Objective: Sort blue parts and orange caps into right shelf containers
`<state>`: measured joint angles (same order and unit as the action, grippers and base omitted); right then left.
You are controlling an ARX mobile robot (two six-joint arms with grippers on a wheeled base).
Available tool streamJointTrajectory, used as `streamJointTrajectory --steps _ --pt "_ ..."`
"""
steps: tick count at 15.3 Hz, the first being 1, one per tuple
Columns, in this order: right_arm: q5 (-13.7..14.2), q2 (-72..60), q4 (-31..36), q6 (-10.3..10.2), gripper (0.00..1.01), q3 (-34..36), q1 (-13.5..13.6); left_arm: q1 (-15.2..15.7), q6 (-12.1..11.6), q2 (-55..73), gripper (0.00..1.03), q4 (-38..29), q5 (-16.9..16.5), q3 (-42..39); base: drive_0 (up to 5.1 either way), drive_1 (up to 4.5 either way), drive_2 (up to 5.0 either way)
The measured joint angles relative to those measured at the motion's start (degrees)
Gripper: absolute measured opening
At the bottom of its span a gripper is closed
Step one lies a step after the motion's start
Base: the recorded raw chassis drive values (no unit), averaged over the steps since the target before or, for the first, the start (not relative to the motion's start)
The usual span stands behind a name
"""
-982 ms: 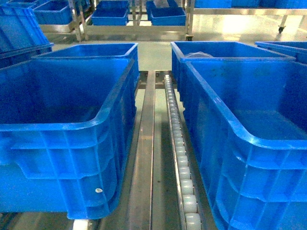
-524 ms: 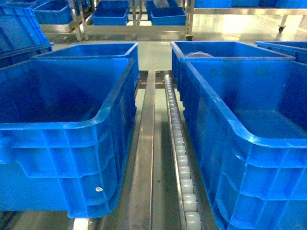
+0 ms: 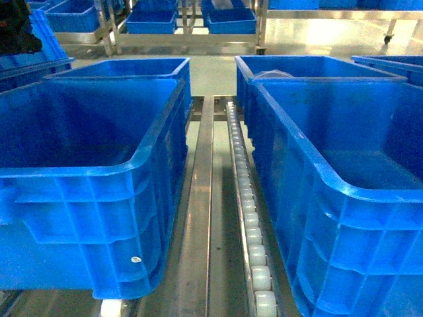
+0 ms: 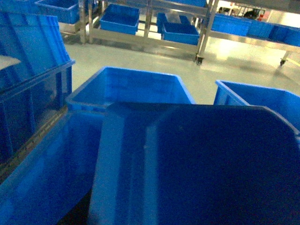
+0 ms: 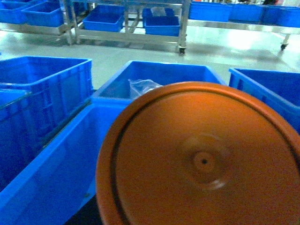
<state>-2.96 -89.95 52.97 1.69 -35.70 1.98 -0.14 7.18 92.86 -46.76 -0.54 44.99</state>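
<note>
Both arms seem to be in the carrying step, each bringing a piece over the crates for dropping. In the right wrist view a large round orange cap (image 5: 201, 159) fills the lower frame directly ahead of the jaws, its flat face with a small central dimple turned to the camera; it appears to be held, but the right gripper's jaws are hidden behind it, so I cannot tell how they are set. Beyond and below the cap lies the open near right container (image 5: 51, 168), and farther ahead of the jaws the far right container (image 5: 159, 77) with a crumpled clear plastic bag (image 5: 143, 86) inside. In the left wrist view a dark blue part (image 4: 197, 164), flat with chamfered corners, likewise blocks the space in front of the left jaws, whose state I also cannot tell; under it is the near left container (image 4: 47, 168), with the far left container (image 4: 131, 84) ahead. The head view shows neither gripper plainly (only a dark shape at its upper left corner), just the crates either side of a roller track (image 3: 248, 218). The next move, I judge, calls for positioning each piece squarely above its crate's opening, clear of the rims, before letting go.
</note>
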Motion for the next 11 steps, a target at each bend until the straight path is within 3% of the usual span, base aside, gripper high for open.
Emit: streamJointTrajectory --steps 1,4,5,7,8,11 --pt "2.23 -1.36 -1.29 0.28 0.52 -3.1 0.31 0.0 0.09 0.46 0.44 -2.14 0.24 1.07 0.0 0.0 0.0" --pt "2.8 -0.33 -1.4 0.11 0.92 -3.82 0.68 -0.02 0.55 -2.14 0.84 -4.28 -0.57 -0.24 0.0 0.0 0.0" --pt "5.11 1.03 -1.57 -0.44 0.81 -1.88 0.66 -0.02 -0.39 -2.32 0.89 -1.6 -0.11 -0.35 0.0 0.0 0.0" --pt "4.07 7.61 0.83 -0.83 0.53 7.02 -0.79 -0.02 -4.79 -8.41 0.62 -1.88 0.52 -9.53 0.0 0.0 0.0" --pt "3.1 10.32 1.7 -0.85 0.4 10.23 -1.75 -0.02 -5.75 -11.5 0.5 -3.58 0.52 -13.38 0.0 0.0 0.0" --pt "2.99 18.95 1.81 -1.16 0.03 20.06 -1.99 0.09 -6.16 -19.87 0.08 -5.57 0.55 -25.27 0.0 0.0 0.0"
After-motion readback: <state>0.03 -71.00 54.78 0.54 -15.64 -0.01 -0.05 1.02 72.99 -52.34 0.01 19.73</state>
